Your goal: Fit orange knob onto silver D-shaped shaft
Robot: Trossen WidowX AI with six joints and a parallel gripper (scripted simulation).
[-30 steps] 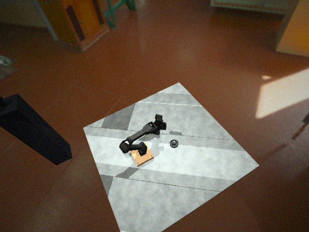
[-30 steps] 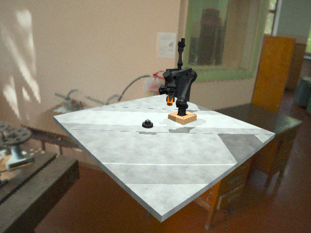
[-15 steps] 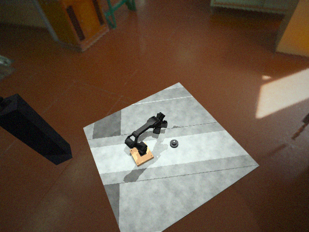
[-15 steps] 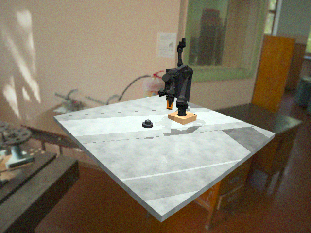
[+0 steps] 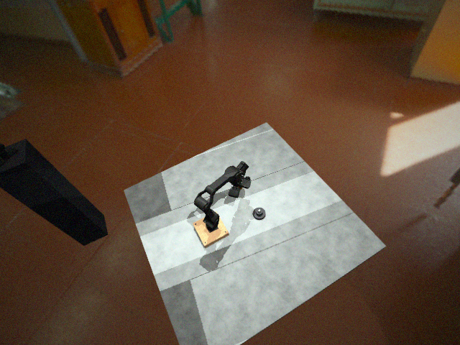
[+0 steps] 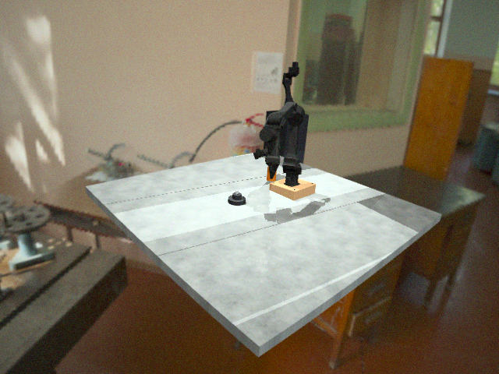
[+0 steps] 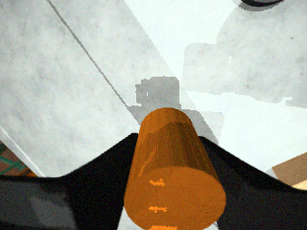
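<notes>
1. Gripping the orange knob [image 6: 268,177] [image 7: 175,197], the fingers [image 5: 234,192] [image 6: 272,171] press on it from opposite sides, one dark finger against each flank in the wrist view.
2. The knob looks close to upright in the exterior view, low over the bench [image 5: 290,267] [image 6: 281,257] [image 7: 58,72]; whether its lower end touches the surface, I cannot tell.
3. It is off the pedestal [image 5: 259,216] [image 6: 236,201] [image 7: 261,4], well to one side, with a stretch of pale bench between them.
4. The pedestal is dark and round, with the silver shaft [image 5: 259,210] [image 6: 236,192] standing up bare from its middle. The shaft's flat side is too small to make out.
5. In the wrist view, only part of the pedestal shows, cut off by the top edge. The knob's smooth, round end faces the camera, and its hole is hidden.
6. The black arm [image 5: 221,182] [image 6: 286,114] rises from a square, wood-coloured base [image 5: 219,239] [image 6: 295,195] [image 7: 293,168] and bends over, its fingers pointing down toward the bench.
</notes>
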